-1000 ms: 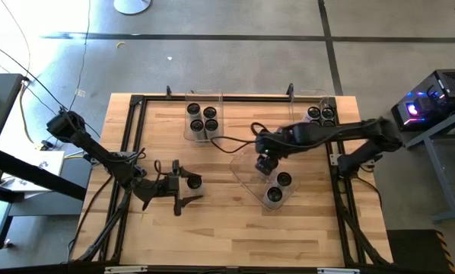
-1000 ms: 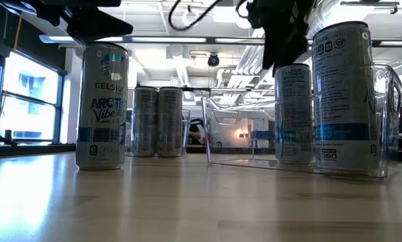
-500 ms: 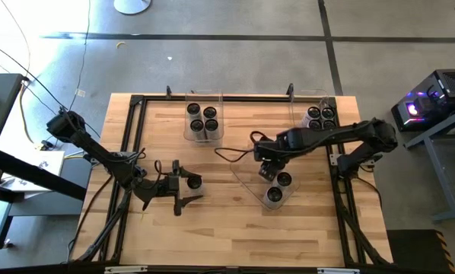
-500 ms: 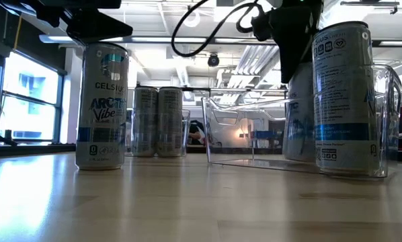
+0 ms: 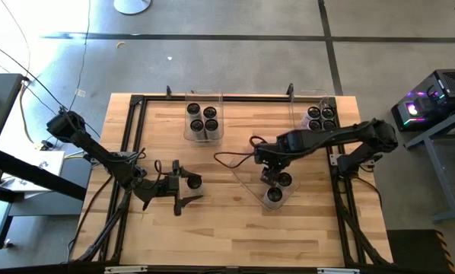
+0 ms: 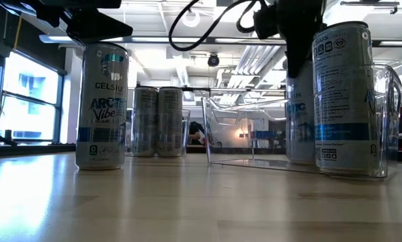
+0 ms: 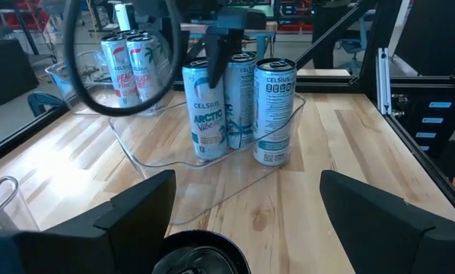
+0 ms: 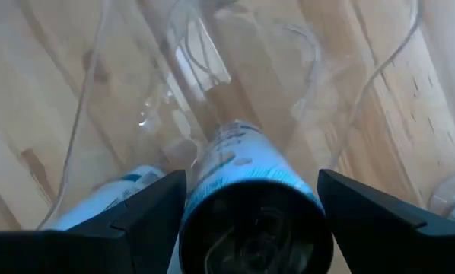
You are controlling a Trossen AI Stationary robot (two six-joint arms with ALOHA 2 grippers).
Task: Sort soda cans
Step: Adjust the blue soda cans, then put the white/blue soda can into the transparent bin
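Sorting is well along: cans fill the far bins (image 5: 202, 120), the right gripper (image 5: 271, 175), jaws wide around a can (image 8: 246, 205), works in the near-right bin (image 5: 246, 179); the left gripper (image 5: 183, 183), jaws open, hovers just above the last loose can (image 5: 193, 183).

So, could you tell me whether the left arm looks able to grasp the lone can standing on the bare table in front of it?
Probably yes: the left gripper is open just above the lone can, and nothing blocks it.
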